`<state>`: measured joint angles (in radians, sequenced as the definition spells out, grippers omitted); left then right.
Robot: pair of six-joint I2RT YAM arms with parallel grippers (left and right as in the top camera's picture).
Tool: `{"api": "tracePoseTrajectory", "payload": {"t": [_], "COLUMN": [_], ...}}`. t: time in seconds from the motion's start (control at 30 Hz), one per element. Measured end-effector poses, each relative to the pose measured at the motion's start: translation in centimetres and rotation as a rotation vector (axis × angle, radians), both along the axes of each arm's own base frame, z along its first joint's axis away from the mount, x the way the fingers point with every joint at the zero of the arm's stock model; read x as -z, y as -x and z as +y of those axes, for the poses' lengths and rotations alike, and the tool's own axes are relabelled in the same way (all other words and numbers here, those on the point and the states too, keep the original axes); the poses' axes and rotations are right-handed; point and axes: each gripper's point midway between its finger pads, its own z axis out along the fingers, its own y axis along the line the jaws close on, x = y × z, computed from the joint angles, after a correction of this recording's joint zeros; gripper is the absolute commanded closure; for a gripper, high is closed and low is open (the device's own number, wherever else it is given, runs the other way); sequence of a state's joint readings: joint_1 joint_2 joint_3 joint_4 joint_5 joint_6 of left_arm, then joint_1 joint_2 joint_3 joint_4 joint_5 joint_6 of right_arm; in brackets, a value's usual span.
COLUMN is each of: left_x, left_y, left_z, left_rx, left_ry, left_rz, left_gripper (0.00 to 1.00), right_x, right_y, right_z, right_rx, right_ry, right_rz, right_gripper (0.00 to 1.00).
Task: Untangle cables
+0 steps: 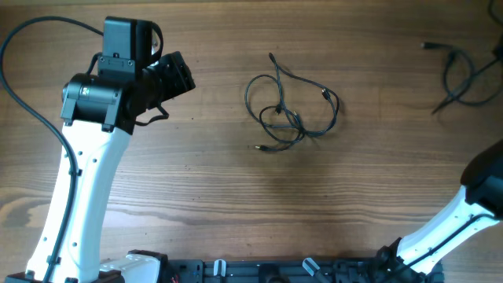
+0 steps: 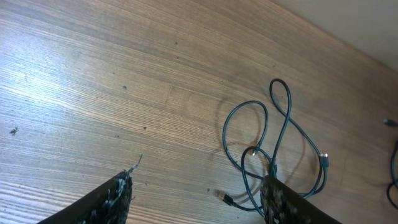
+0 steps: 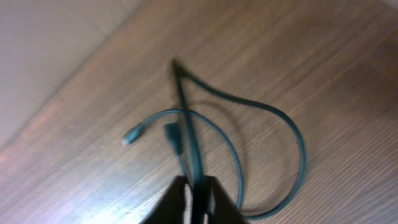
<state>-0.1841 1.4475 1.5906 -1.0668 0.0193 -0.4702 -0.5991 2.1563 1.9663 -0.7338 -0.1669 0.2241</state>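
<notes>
Overhead shows a tangled bundle (image 1: 291,110) of thin dark cords lying in the upper middle of the desk (image 1: 236,196). Its loops cross one another and its small plug ends poke out at the top, right and lower left. A separate cable (image 1: 464,75) lies well apart in the upper right corner and runs off the right edge.

The left gripper (image 2: 199,205) hovers at the upper left of the overhead frame, well clear of the bundle. Its fingers are spread wide with nothing between them, and its wrist view has the bundle at the lower right.

The right gripper is out of the overhead frame. In its own wrist view, the right gripper (image 3: 196,200) has its fingers nearly together at the bottom centre. A strand of the separate cable runs up from between them, so it appears pinched, though the grip looks light.

I judge the task partly done. One cord looks pulled clear and parked at the side. The crossed loops in the middle are left to be teased apart.
</notes>
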Motion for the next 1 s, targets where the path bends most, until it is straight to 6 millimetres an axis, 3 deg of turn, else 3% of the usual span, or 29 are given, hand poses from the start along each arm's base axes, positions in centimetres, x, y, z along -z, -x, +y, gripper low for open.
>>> {"api": "tracePoseTrajectory", "payload": {"t": [0.03, 0.07, 0.23, 0.4, 0.5, 0.6, 0.7, 0.73, 0.83, 1.0], "left_x": [0.0, 0.0, 0.0, 0.0, 0.0, 0.0, 0.0, 0.0, 0.0, 0.6], "left_y": [0.0, 0.0, 0.0, 0.0, 0.0, 0.0, 0.0, 0.0, 0.0, 0.0], "left_z": [0.0, 0.0, 0.0, 0.0, 0.0, 0.0, 0.0, 0.0, -0.2, -1.4], "left_rx": [0.0, 0.0, 0.0, 0.0, 0.0, 0.0, 0.0, 0.0, 0.007, 0.059], "left_ry": [0.0, 0.0, 0.0, 0.0, 0.0, 0.0, 0.0, 0.0, 0.009, 0.043], "left_rz": [0.0, 0.0, 0.0, 0.0, 0.0, 0.001, 0.0, 0.001, 0.002, 0.025], "left_gripper": [0.32, 0.32, 0.32, 0.3, 0.29, 0.29, 0.28, 0.28, 0.29, 0.34], "right_x": [0.8, 1.4, 3.3, 2.2, -1.8, -7.7, -16.3, -17.9, -20.8, -20.7], "right_y": [0.0, 0.0, 0.5, 1.1, 1.4, 2.1, 3.9, 4.3, 5.2, 5.5], "right_z": [0.0, -0.1, 0.1, 1.0, 1.8, 2.7, 4.5, 5.1, 7.4, 11.1], "right_rx": [-0.002, -0.001, 0.016, 0.042, 0.033, 0.017, -0.009, -0.023, -0.099, -0.241], "right_ry": [-0.006, -0.011, -0.049, -0.101, -0.091, -0.05, 0.03, 0.039, 0.023, -0.095], "right_rz": [0.014, 0.024, 0.069, 0.062, -0.002, -0.106, -0.258, -0.292, -0.359, -0.366], "right_gripper": [0.14, 0.0, 0.0, 0.0, 0.0, 0.0, 0.0, 0.0, 0.0, 0.02]}}
